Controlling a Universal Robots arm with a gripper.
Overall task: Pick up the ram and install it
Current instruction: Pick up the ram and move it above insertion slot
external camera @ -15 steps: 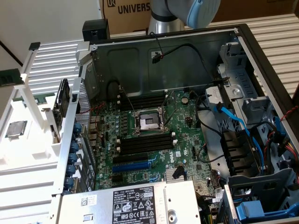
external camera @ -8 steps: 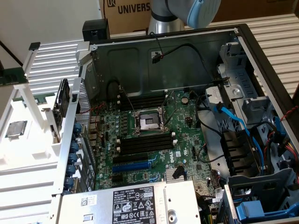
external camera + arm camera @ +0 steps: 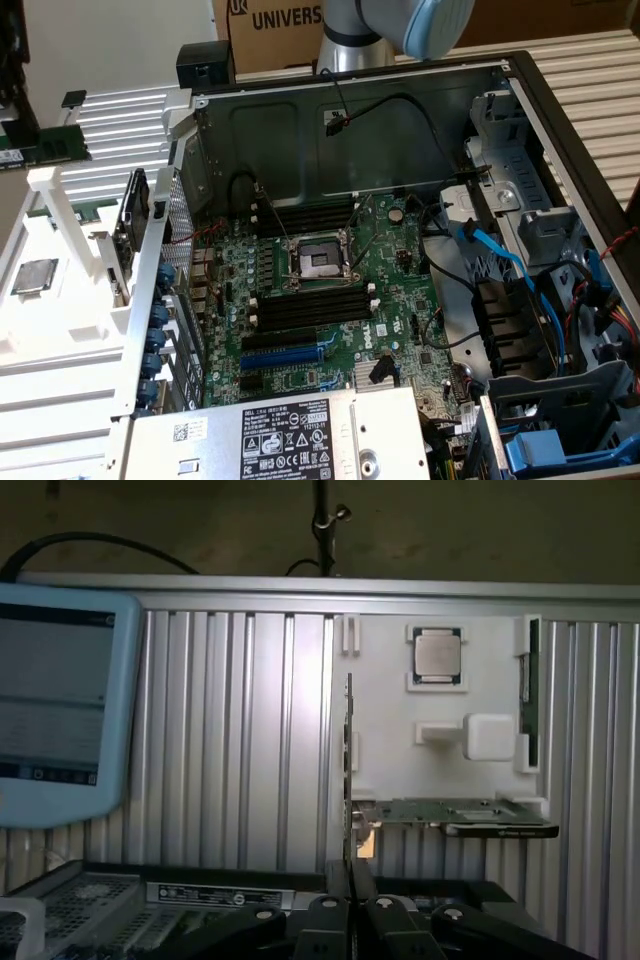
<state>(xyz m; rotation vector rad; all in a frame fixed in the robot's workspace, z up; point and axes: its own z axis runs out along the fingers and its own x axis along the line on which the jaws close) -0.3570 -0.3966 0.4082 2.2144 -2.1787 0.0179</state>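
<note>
The open grey steel computer case (image 3: 400, 120) holds a green motherboard (image 3: 330, 330). In the exterior view its long black plastic memory slots (image 3: 310, 305) run nine-to-three, at twelve and six o'clock from the square processor socket (image 3: 318, 262). In the wrist view the ram (image 3: 347, 760), a thin, stiff green board seen edge-on, stands lengthwise straight out of the tool (image 3: 348, 880), which pinches it near its middle

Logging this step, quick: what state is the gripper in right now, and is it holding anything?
The gripper is closed on the ram, which shows edge-on as a thin green stick standing up out of its grip.
</note>
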